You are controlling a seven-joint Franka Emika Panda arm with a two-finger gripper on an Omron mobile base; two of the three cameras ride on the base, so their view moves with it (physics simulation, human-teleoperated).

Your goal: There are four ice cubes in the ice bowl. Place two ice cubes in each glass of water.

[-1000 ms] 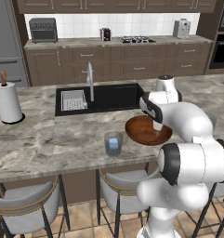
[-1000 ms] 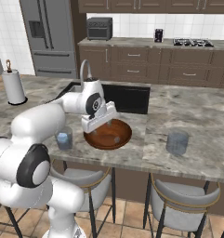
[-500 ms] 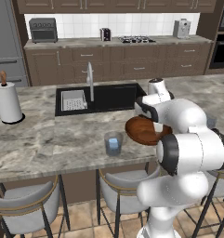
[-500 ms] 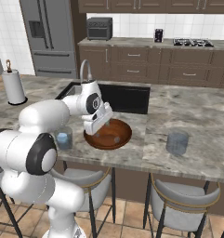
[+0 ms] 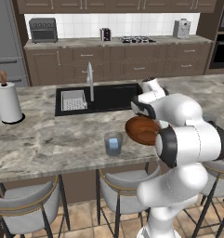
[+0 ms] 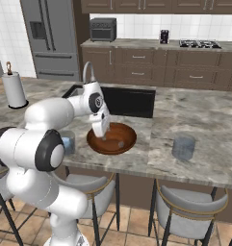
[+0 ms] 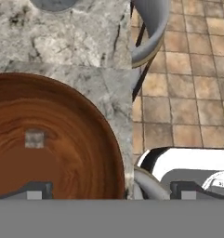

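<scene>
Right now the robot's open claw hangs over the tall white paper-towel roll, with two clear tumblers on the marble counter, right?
Not quite: the open gripper hangs over the wide reddish-brown wooden bowl, as the right base view shows. The two clear tumblers do stand on the marble counter.

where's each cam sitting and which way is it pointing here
Left base view: behind the arm on its left, facing forward and down at the counter, sink and one glass; the white arm rises at lower right.
Right base view: behind on its right, facing the same counter; arm at lower left.
Hand view: on the hand, looking down into the ice bowl, open gripper at the bottom.
All three share the bowl.
</scene>
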